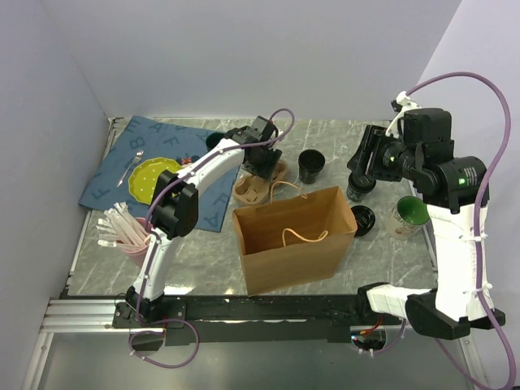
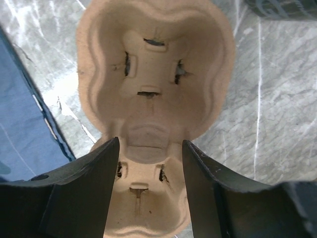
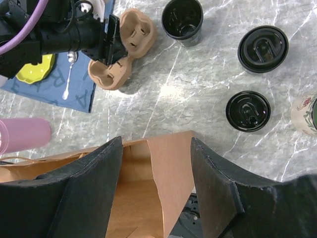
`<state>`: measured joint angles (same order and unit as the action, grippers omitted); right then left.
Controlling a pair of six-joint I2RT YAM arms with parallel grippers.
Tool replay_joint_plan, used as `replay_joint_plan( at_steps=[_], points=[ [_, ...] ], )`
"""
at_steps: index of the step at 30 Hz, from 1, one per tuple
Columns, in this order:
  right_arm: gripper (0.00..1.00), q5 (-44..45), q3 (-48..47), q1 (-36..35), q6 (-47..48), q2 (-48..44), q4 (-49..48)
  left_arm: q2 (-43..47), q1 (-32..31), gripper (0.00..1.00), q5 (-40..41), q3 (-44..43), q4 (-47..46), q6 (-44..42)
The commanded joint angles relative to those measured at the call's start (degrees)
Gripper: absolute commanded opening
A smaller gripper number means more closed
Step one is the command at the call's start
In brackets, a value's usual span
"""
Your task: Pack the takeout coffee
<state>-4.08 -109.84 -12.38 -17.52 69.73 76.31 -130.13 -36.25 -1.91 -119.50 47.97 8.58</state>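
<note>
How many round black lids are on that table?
2 black lids: one beside the paper bag, one farther back, right of the open black cup. Others may be hidden.
</note>
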Motion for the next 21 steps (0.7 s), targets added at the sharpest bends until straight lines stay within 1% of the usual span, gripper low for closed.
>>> replay_joint_plan(
  at_steps=[1,5,11,14,17,18,21],
  points=[
    [0.65,0.03,-3.36,-0.27,1.26,1.01,-0.64,-0.83,-0.22,0.59,1.74,-1.7,0.2,-0.93],
    [0.65,-0.14,-4.41,-0.27,1.61,2.16,-0.73,-2.06,-0.22,0.58,1.74,-2.75,0.73,-0.93],
    [0.65,-0.67,-5.56,-0.27,1.61,3.92,-0.9,-1.89,0.04,0.54,0.95,-2.58,0.46,-0.67],
    [0.65,-1.11,-5.03,-0.27,1.44,3.83,-1.43,-1.8,0.21,0.51,0.07,-2.23,0.11,-0.58],
    [0.65,-1.28,-4.15,-0.27,1.35,3.57,-1.96,-1.8,0.3,0.45,-0.46,-2.49,0.37,-0.41],
    [0.65,-1.37,-4.33,-0.27,1.26,3.91,-1.87,-1.71,0.39,0.4,-0.55,-2.58,0.46,-0.41],
    [0.65,-1.46,-4.85,-0.27,1.52,4.09,-1.61,-1.1,0.48,0.33,-1.68,-3.54,0.64,0.21]
  ],
)
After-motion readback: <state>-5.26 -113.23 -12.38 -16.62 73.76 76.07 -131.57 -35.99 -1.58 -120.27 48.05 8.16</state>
